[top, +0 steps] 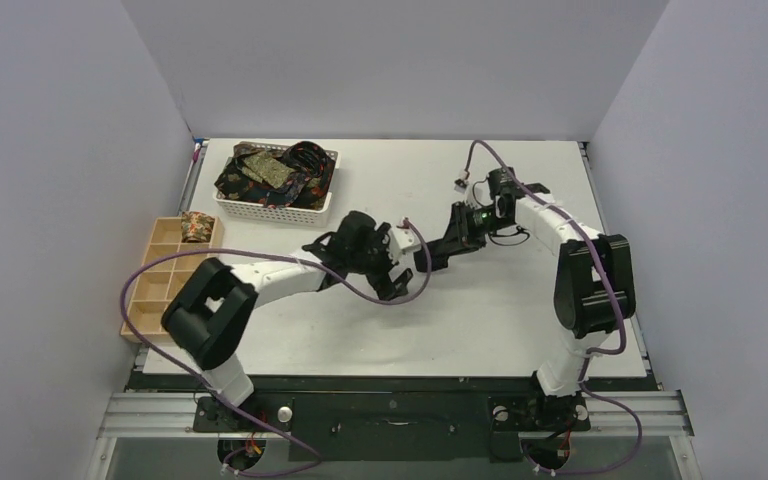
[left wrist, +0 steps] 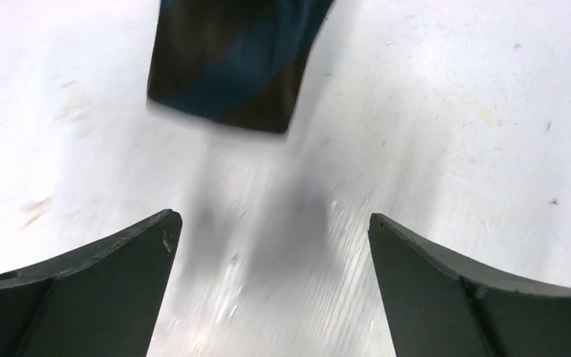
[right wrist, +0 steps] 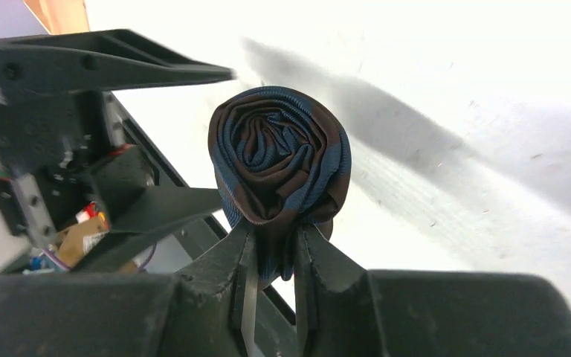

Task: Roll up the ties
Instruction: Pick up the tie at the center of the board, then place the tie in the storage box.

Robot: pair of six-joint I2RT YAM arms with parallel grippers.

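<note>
Tie roll (right wrist: 279,163) in play: your right gripper (right wrist: 273,236) pinches the blue-and-brown striped fabric at its lower edge, and the tight spiral sits just above the fingertips. Your left gripper (left wrist: 271,223) is spread wide and faces that same roll from close by, touching nothing. Both meet over the middle of the table (top: 480,320). Back left, the white basket (top: 260,212) holds a heap of patterned ties (top: 270,172). Just beside it, the wooden tray (top: 145,300) carries 1 patterned roll (top: 196,226) in its far row, right-hand compartment.
</note>
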